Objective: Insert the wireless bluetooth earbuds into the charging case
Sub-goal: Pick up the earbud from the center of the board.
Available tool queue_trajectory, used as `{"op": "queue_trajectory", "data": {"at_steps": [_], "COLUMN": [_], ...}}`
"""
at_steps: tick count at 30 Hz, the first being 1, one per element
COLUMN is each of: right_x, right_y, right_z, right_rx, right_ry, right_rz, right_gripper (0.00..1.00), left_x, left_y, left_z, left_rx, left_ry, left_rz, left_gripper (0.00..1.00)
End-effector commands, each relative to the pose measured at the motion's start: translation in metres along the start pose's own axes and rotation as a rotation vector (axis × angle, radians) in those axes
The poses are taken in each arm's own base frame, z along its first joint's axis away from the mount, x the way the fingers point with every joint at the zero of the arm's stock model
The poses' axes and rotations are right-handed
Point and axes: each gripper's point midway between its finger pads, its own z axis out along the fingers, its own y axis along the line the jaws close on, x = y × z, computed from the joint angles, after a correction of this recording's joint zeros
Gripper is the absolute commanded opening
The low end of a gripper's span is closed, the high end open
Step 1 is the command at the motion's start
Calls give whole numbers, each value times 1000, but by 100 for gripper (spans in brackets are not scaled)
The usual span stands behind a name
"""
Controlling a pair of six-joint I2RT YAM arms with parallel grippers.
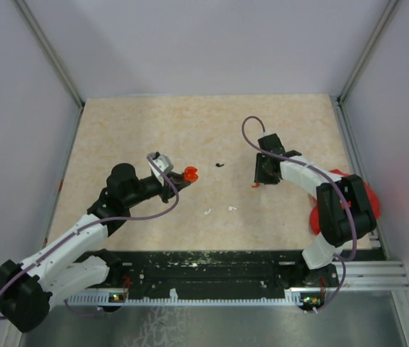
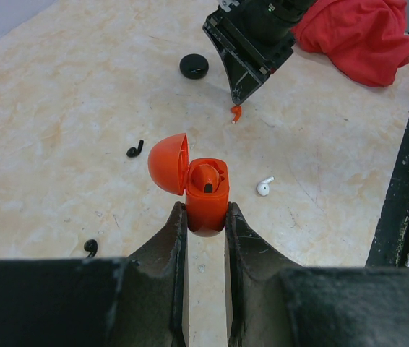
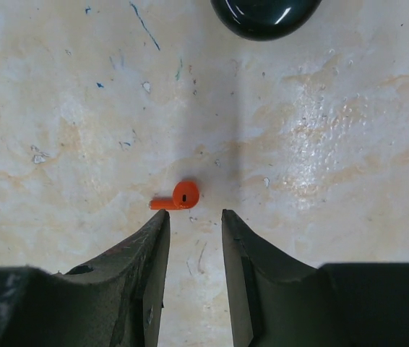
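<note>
Left gripper (image 2: 205,217) grips open case (image 2: 209,206), earbud (image 2: 206,179) inside.

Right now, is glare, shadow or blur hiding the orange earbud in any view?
Right wrist: earbud is sharp; the glare on the table sits to its right, clear of it, and a faint shadow band runs just beside it. Left wrist: the earbud is small but crisp, and the case is in focus too. Top external: only a speck by the right gripper, no detail.
</note>
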Motion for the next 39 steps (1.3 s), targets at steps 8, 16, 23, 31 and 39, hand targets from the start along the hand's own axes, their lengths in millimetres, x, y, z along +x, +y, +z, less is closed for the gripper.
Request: {"op": "queue_trajectory", "data": {"at_steps": [8,16,23,31,39], "right_x": [-9,-1,3,9,14], "right_y": [19,13,12,15,12], "right_z": [10,25,29,19,22], "right_rx": [-60,-8,5,13,78], "right_ry": [-21,17,30,62,88], "right_rz": [93,97,92,28,-27], "right_gripper": [32,28,25,26,27], "left_x": [-25,-24,-23,-22,-21], "left_y": [1,1,1,0,0], "left_z": [-1,-1,0,1,1], "left_rx": [-2,0,3,12,13], "left_ry": [-55,-51,-48,-43,-40], "left_rz": [29,26,25,18,16], "left_gripper": [1,1,1,1,1]}}
